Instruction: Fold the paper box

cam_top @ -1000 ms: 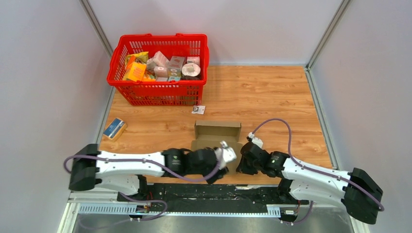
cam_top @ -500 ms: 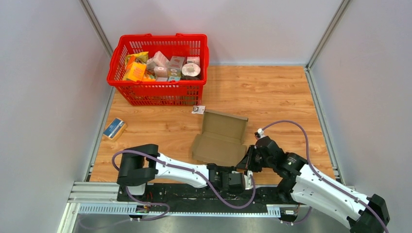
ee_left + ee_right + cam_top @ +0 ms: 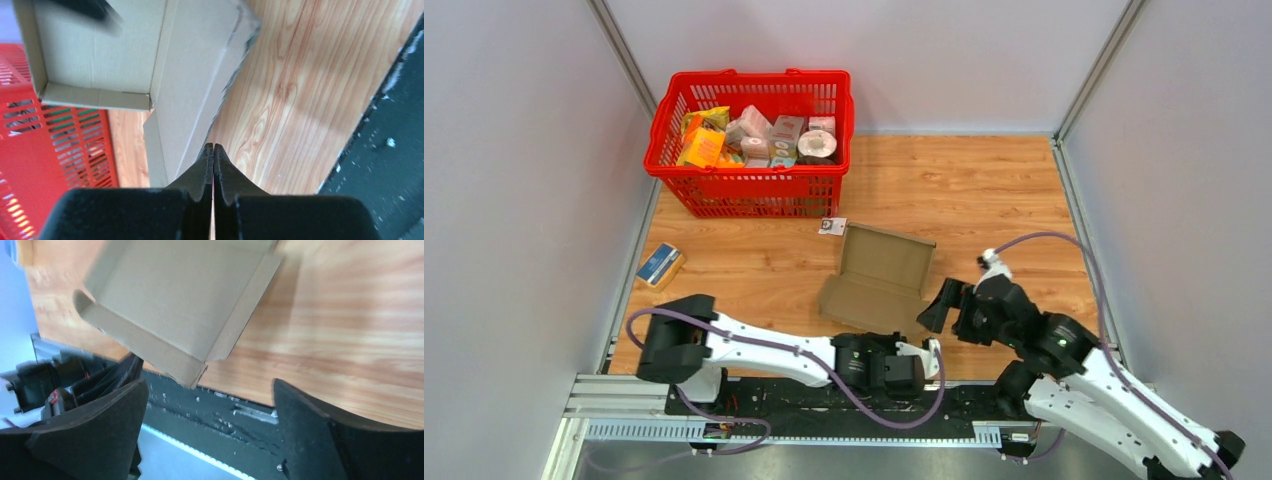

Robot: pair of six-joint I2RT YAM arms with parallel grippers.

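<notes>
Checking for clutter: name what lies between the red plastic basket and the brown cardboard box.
A small white card with a dark mark, beside the far left corner of the brown cardboard box, seen in the top external view.

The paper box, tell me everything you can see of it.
The paper box is plain brown corrugated cardboard, unprinted and half folded: its far part forms a shallow tray with raised walls, and its near panel lies open. It rests skewed on the wooden table. The shut left gripper and open right gripper sit beside it without gripping.
</notes>
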